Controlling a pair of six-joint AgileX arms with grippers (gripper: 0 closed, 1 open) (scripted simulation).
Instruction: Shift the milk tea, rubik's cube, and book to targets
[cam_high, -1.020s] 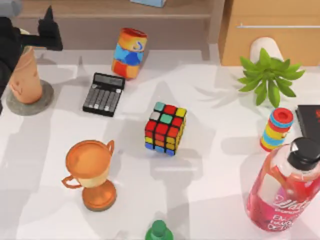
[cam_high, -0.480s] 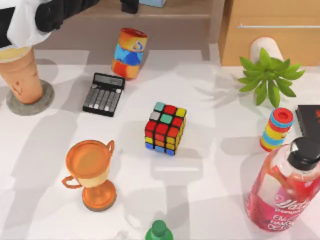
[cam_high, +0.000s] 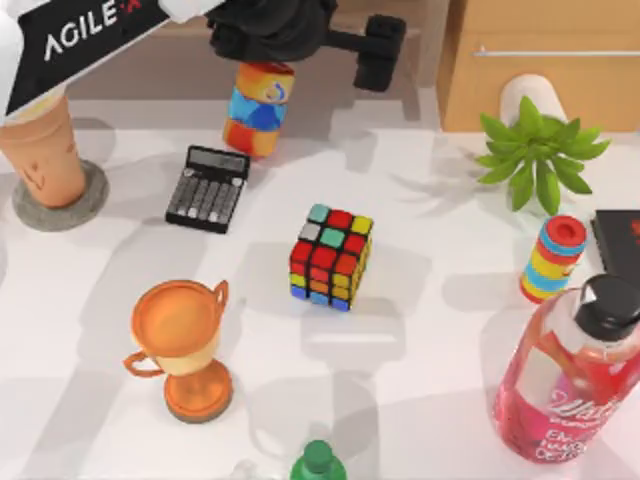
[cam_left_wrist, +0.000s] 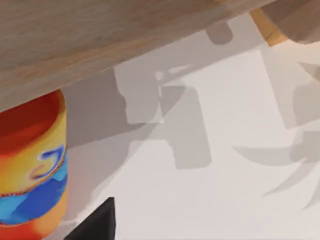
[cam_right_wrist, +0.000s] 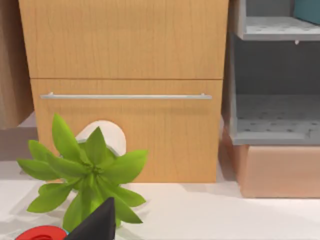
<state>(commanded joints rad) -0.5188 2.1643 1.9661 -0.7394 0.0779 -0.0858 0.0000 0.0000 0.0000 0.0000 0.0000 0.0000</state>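
The left arm reaches across the back of the worktop, and its tool hangs above the striped can; whether its fingers are apart or together cannot be told. The arm hides the top of the milk tea, which stands on the grey disc at far left. The cube sits mid-worktop, between the calculator and the ring toy. The black slab is cut off at the right edge.

**Tabletop count**

One milk tea, one grey round disc, one rubik's cube, one striped can, one calculator, one trophy, one potted plant, one ring stack, one pink bottle, one green bottle top, one black slab.
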